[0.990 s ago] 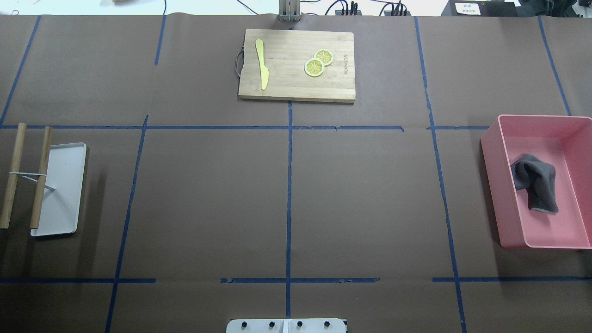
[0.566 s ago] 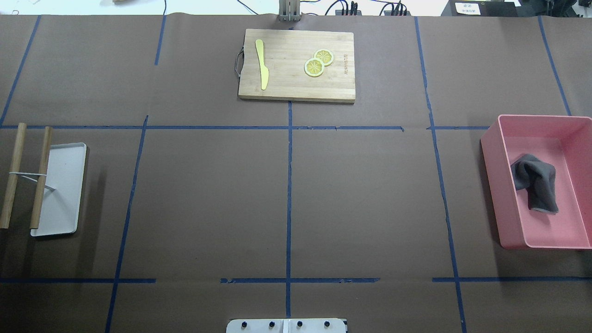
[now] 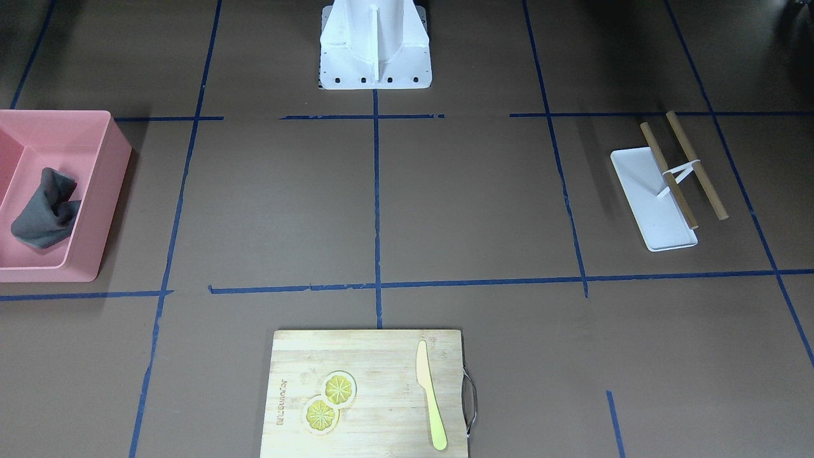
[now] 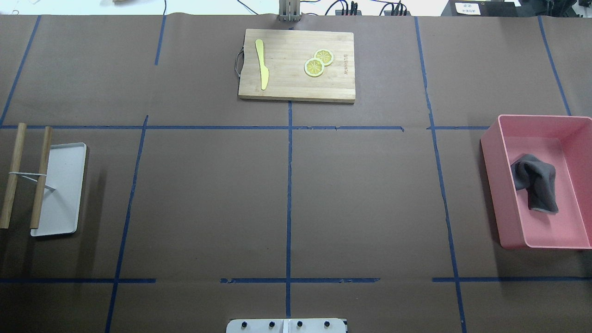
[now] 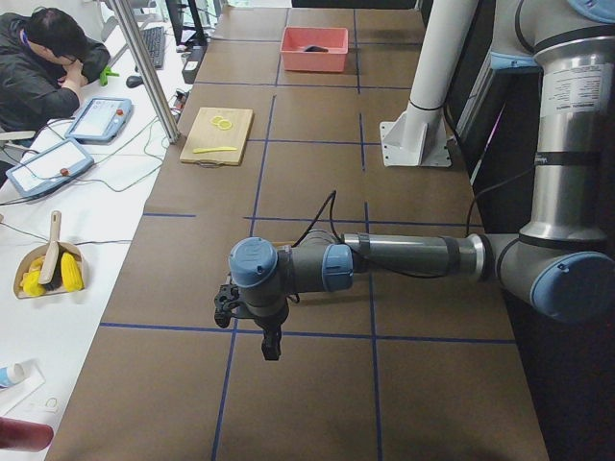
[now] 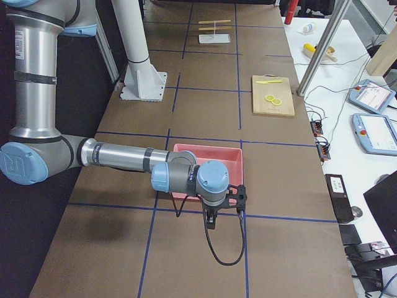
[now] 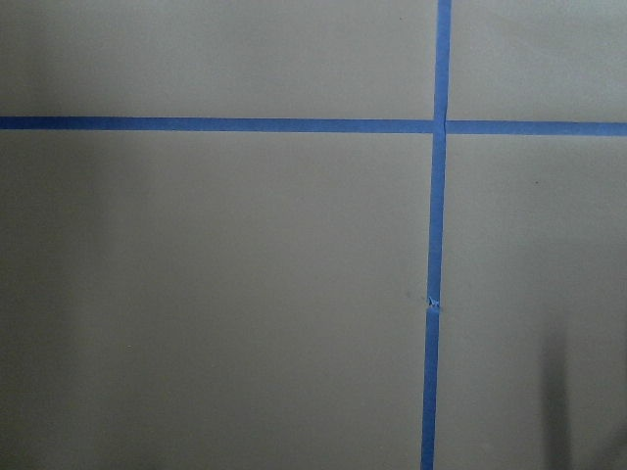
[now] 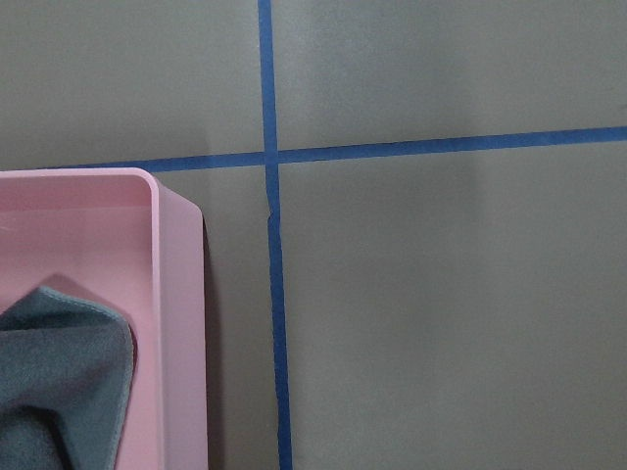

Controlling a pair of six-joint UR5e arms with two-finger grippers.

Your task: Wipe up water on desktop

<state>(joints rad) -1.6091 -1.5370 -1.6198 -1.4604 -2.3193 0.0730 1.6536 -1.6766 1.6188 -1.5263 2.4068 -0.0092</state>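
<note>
While my two arms hang over the desktop (image 4: pixel 208 203), it shows as one flat, matte, dark-brown sheet filling the overhead view, crossed by thin blue tape lines (image 4: pixel 289 185) in a grid. Whether any patch is wet I cannot tell. My left gripper (image 5: pixel 271 348) and right gripper (image 6: pixel 210 222) appear only in the side views, pointing down above the surface, and their jaws are spread wide.

In the overhead view the things sit out toward the edges. A bamboo cutting board (image 4: pixel 296 88) lies at 12 o'clock, just short of the far edge, bearing a yellow knife (image 4: pixel 262 64) and two lemon slices (image 4: pixel 318 62). A pink bin (image 4: pixel 490 157) stands at 3 o'clock with a crumpled grey cloth (image 4: pixel 536 182) inside. A white tray (image 4: pixel 64 208) lies at 9 o'clock with two wooden rods (image 4: pixel 14 175) at its outer side. My base plate (image 4: pixel 286 326) is at 6 o'clock. Between them the broadest stretch of brown lies around the central tape cross. In my right wrist view the bin's corner sits at 8 o'clock.
</note>
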